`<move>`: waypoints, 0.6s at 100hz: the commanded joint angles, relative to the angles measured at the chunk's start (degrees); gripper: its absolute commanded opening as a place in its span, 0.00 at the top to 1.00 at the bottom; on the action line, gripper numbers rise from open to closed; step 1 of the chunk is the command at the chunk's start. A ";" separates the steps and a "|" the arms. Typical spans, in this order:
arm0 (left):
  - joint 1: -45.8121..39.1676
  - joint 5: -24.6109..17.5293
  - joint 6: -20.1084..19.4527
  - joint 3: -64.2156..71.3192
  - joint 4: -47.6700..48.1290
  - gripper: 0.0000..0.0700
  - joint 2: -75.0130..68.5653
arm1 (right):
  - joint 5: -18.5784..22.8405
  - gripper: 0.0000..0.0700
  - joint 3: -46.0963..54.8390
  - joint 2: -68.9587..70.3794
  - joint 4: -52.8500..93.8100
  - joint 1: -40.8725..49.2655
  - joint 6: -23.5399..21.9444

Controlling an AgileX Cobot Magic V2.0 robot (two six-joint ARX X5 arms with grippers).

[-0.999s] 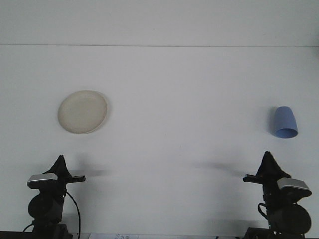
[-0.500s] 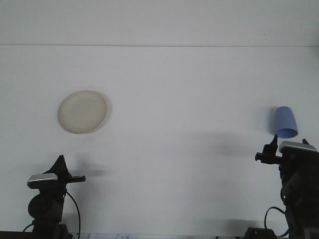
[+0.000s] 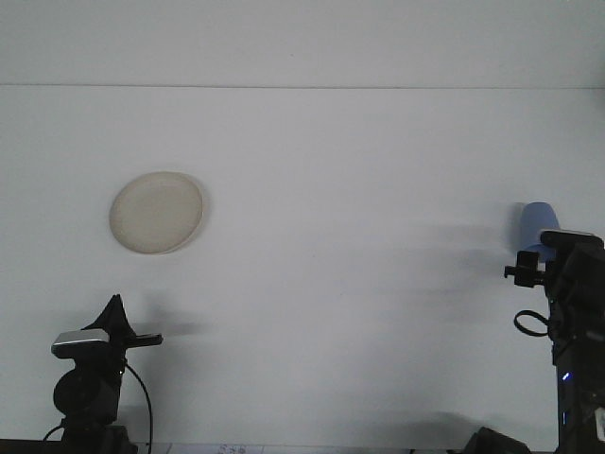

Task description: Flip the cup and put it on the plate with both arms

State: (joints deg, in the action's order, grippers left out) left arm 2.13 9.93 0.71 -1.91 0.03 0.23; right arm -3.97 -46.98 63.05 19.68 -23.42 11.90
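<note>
Plainly we are at the very start: our right gripper hangs right at the blue cup, lying on its side at the table's right side, its jaws unreadable. The plate sits bare, well apart leftward; grasp, flip and placing remain.

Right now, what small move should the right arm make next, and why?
Probably lower the right gripper further onto the blue cup and close on it. The cup lies on its side at the right edge, far from the plate, and is not yet held.
</note>
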 commanded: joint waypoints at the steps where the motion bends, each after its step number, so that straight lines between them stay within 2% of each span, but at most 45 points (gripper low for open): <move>1: -0.02 -0.09 -0.68 1.11 -0.57 0.98 -0.04 | 2.60 0.30 -0.48 2.49 -2.32 -2.25 0.55; 22: -0.02 -0.09 -0.68 1.11 -0.59 0.98 -0.04 | 5.84 0.30 -0.48 10.23 -8.48 -6.49 3.10; 38: -0.02 -0.09 -0.68 1.11 -0.59 0.98 -0.04 | 8.66 0.30 -0.48 15.54 -13.05 -8.46 3.37; 60: -0.02 -0.09 -0.68 1.11 -0.59 0.98 -0.04 | 10.27 0.30 -0.48 22.95 -21.53 -9.33 3.41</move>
State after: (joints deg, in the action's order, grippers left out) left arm 2.13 9.93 0.71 -1.91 0.03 0.23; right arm 5.69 -46.98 83.74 0.49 -32.32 14.83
